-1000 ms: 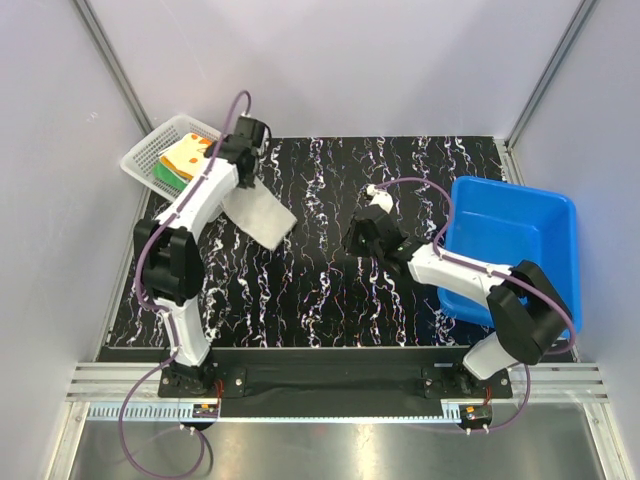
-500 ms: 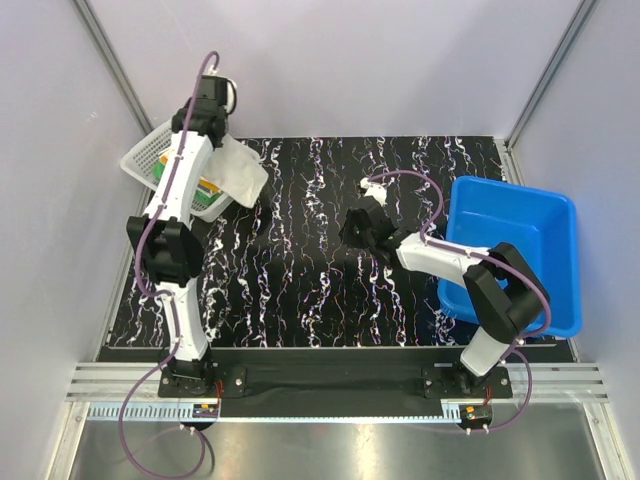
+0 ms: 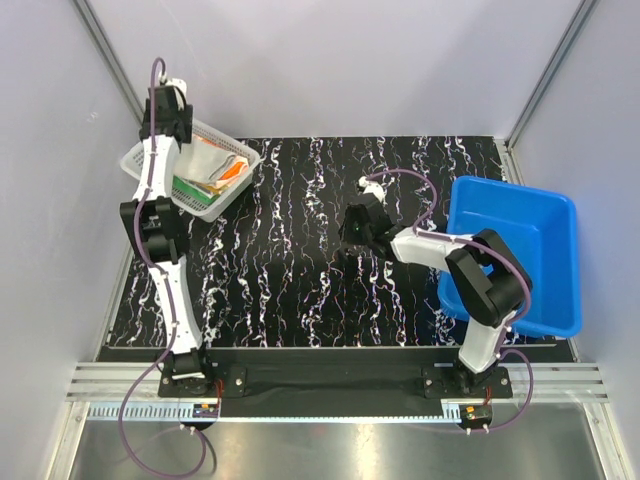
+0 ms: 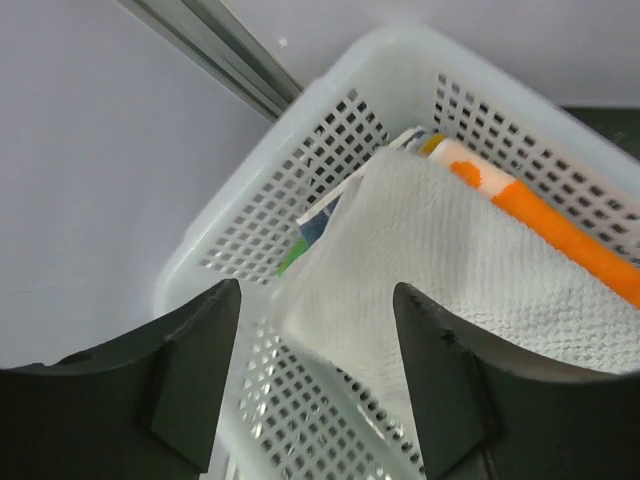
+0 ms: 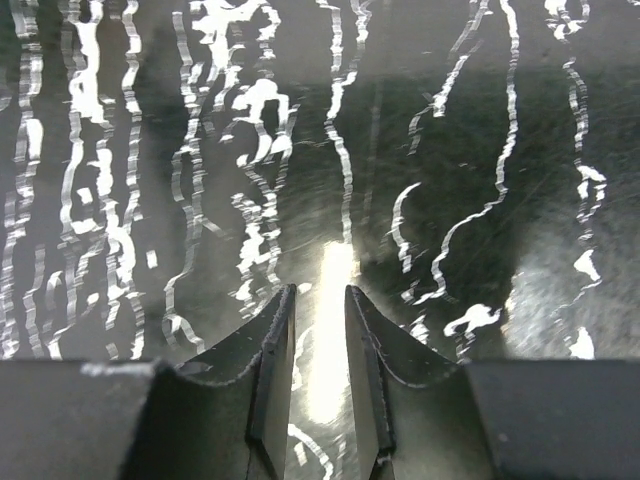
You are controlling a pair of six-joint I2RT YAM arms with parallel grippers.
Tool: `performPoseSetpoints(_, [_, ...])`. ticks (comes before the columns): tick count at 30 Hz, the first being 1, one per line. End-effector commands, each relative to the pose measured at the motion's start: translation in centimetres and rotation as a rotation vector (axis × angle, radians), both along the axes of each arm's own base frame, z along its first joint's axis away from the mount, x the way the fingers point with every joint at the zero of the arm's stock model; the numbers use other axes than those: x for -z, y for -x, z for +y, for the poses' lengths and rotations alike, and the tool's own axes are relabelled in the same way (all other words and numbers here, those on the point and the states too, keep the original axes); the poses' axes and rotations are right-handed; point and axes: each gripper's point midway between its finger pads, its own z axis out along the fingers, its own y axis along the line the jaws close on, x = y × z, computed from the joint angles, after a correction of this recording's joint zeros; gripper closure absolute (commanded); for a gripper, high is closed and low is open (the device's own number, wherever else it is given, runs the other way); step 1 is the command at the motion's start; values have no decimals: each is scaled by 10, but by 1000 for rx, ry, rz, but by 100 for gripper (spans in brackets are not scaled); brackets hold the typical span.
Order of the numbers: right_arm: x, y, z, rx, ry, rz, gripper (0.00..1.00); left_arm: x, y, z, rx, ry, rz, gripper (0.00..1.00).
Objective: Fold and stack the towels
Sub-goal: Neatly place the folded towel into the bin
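Note:
Several folded towels lie stacked in the white mesh basket at the back left. On top is a pale towel showing its white back and an orange edge; it lies within the basket rim. A green towel peeks out below. My left gripper hovers over the basket's far-left corner, open wide, holding nothing. My right gripper hangs low over the bare table centre, jaws a narrow gap apart with nothing between them.
A blue plastic tub stands at the right edge of the black marbled table. Grey walls and a metal corner post close in behind the basket. The right arm's cable loops above its wrist.
My left arm swung the pale towel from the table up into the basket, then opened and let it go. The right gripper shifted slightly lower.

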Motion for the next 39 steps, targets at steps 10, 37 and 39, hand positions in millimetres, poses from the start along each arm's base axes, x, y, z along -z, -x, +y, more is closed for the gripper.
performPoseSetpoints(10, [-57, -31, 0, 0, -13, -123, 61, -83, 14, -93, 155, 30, -167, 27])
performPoseSetpoints(37, [-284, 133, -125, 13, -95, -389, 0, -176, 375, -335, 951, 775, -216, 1])
performPoseSetpoints(39, [-286, 135, -128, 25, -100, -390, 0, -180, 383, -338, 987, 789, -211, 1])
